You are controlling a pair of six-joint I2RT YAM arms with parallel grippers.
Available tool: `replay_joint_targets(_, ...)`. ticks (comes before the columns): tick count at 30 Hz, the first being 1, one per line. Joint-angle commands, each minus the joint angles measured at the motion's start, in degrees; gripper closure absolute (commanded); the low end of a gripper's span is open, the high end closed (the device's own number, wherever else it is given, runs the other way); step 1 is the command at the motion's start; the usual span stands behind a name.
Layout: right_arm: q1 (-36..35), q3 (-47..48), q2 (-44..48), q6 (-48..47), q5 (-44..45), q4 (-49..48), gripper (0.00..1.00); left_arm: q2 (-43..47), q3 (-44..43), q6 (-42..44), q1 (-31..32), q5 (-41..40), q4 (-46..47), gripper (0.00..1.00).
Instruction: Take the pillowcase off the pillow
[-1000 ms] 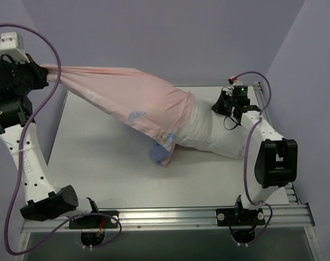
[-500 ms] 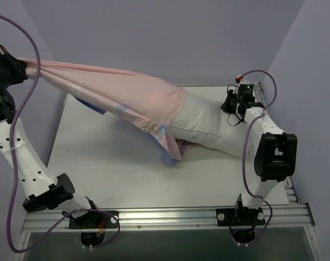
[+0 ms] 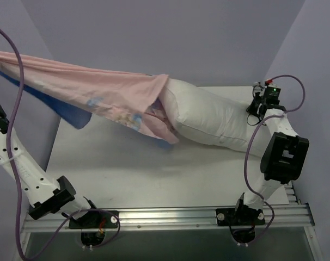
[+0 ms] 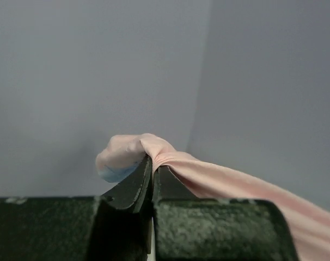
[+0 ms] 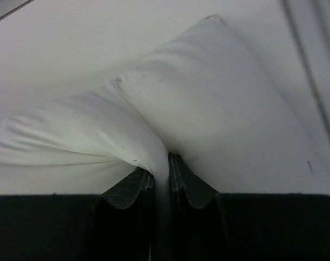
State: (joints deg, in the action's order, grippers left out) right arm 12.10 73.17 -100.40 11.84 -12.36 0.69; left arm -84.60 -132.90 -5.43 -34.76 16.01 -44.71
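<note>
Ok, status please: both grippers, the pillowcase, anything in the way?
Left gripper shut on pillowcase, pulled taut. Right gripper shut on pillow. Pillowcase over pillow's left end only. No obstacle seen.

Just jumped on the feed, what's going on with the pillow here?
The left gripper is shut on a bunched bit of the pillowcase, holding it stretched taut, pink side out, up past the left side of the table. The right gripper pinches the right end of the white pillow. Most of the pillow is bare; only its left end sits in the case's mouth.
</note>
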Motion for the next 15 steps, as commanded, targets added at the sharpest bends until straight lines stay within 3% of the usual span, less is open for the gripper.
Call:
replay_joint_targets(1,11.0,-3.3,-3.9,-3.8,20.0,10.7,1.00,0.9,-6.4,1.4,-6.2,-15.5,16.6,0.98)
replay_joint_targets(5,10.9,-3.1,-3.4,-3.1,17.7,10.6,1.00,-0.1,-9.3,-0.7,-8.6,-15.0,15.6,0.98)
replay_joint_targets(9,7.8,-3.6,-2.3,-2.4,16.2,10.2,1.00,4.3,2.8,-6.4,-8.3,2.5,21.5,0.98)
replay_joint_targets(10,6.7,-4.3,-1.4,-2.1,15.3,9.4,1.00,6.0,5.2,-7.7,-6.6,7.8,24.0,0.98)
replay_joint_targets(15,6.7,-9.0,2.3,4.7,4.2,4.0,1.00,7.2,13.1,-3.6,8.6,10.6,21.9,0.98)
